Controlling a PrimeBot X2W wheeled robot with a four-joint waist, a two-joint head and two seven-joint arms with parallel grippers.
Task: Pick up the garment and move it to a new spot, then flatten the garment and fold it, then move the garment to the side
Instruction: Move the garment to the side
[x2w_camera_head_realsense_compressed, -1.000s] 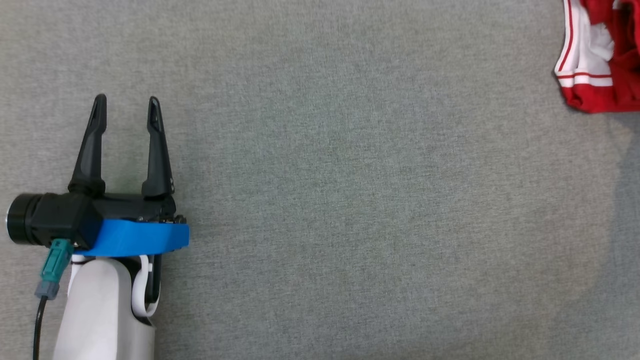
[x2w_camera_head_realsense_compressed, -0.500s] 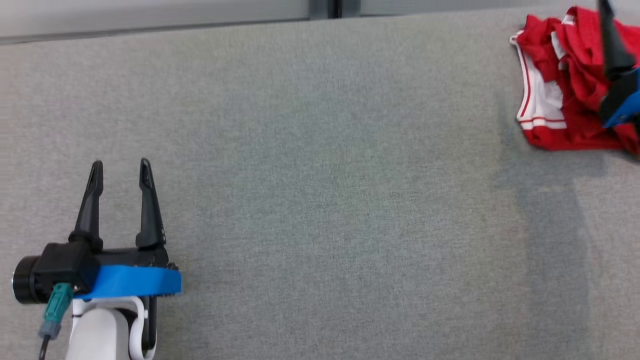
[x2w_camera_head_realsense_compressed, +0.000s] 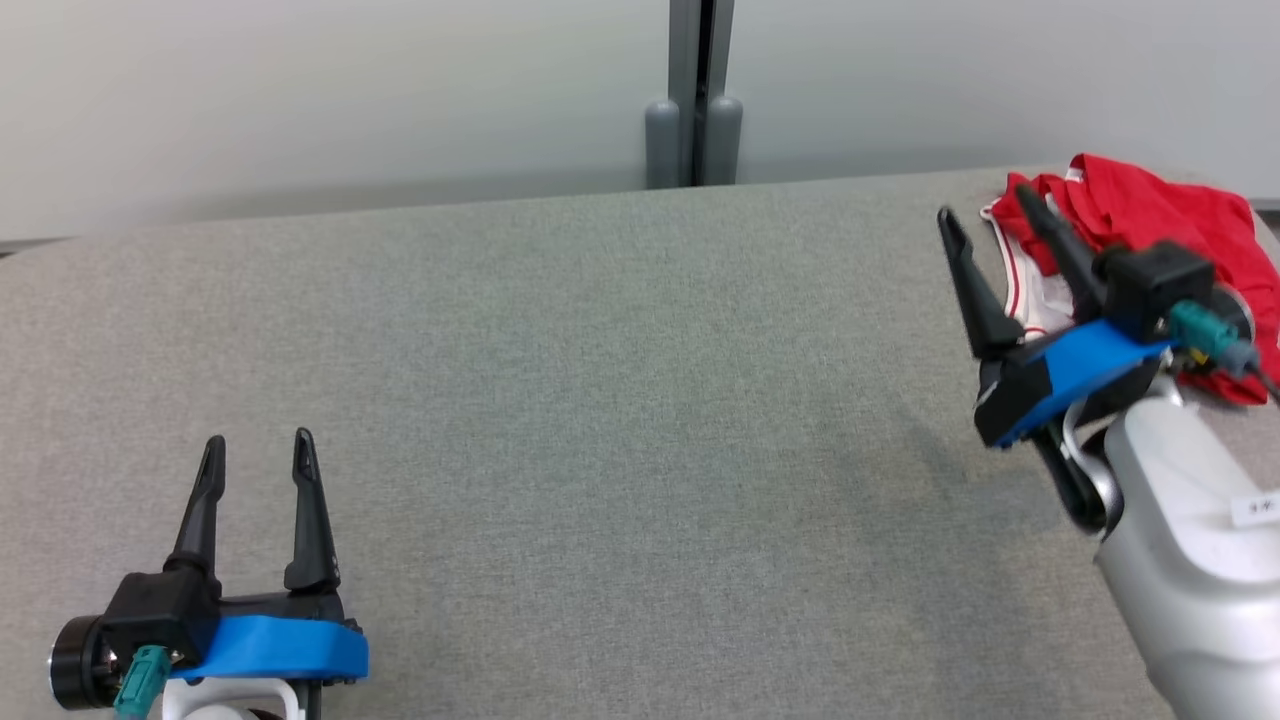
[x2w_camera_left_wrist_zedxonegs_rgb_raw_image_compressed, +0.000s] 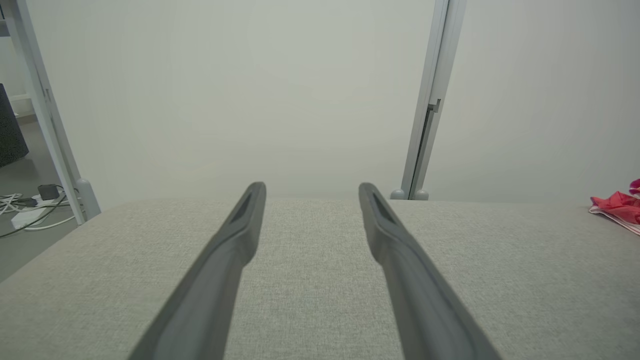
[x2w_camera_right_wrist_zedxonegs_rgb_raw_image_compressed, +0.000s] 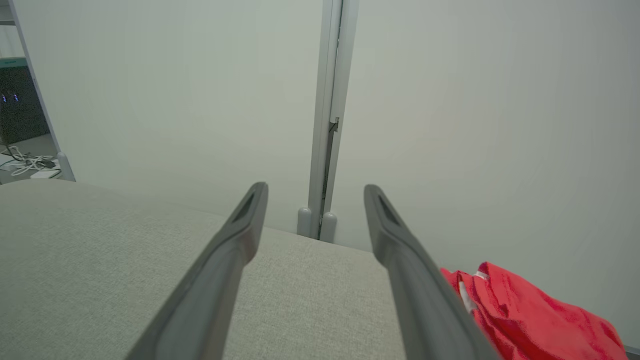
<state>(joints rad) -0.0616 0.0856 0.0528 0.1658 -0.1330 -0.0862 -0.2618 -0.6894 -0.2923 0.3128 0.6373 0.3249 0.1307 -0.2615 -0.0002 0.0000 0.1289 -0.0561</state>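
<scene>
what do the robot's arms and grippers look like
The left gripper and right gripper match: two long, tapering black fingers on a black body, with a bright blue bracket underneath. Each has a teal plug; the right one's ends in a grey boot and a dark cable. The right forearm is smooth pale grey with a small white label.

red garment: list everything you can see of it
The garment is thin-looking red fabric with white panels and narrow red-and-white striped trim. It lies crumpled in a heap, neither flattened nor folded, at the far right corner of the grey cloth-covered table, resting on that surface. The right gripper hovers open beside it, overlapping it in the head view. Nothing sits between its fingers, and contact cannot be told.
</scene>
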